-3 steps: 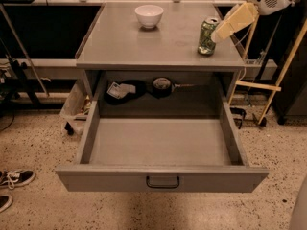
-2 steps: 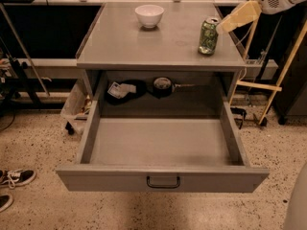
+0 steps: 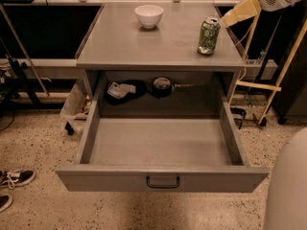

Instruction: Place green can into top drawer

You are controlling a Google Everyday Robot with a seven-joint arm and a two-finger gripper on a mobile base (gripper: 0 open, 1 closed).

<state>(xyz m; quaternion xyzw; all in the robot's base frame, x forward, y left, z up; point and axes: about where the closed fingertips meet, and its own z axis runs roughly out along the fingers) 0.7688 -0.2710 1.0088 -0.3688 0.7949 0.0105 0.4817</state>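
While green can (image 3: 209,36) stands upright, top up | gripper (image 3: 225,21) just beside

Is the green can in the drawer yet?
No, the green can stands on the cabinet top, outside the top drawer, the hand at its upper right.

The can (image 3: 209,35) is shiny metal, its silver top bright and its green print glossy. The gripper (image 3: 226,21), upper right of the frame, looks like matt cream plastic, with a smooth white shell behind it. The drawer (image 3: 105,178) and the cabinet top (image 3: 158,44) are smooth matt grey, like painted metal; the handle (image 3: 163,182) is black. The bowl (image 3: 148,15) is glossy white, like glazed ceramic. The floor (image 3: 38,143) is speckled stone, dully polished. At right, the leaning frame (image 3: 280,61) is bare pale wood.
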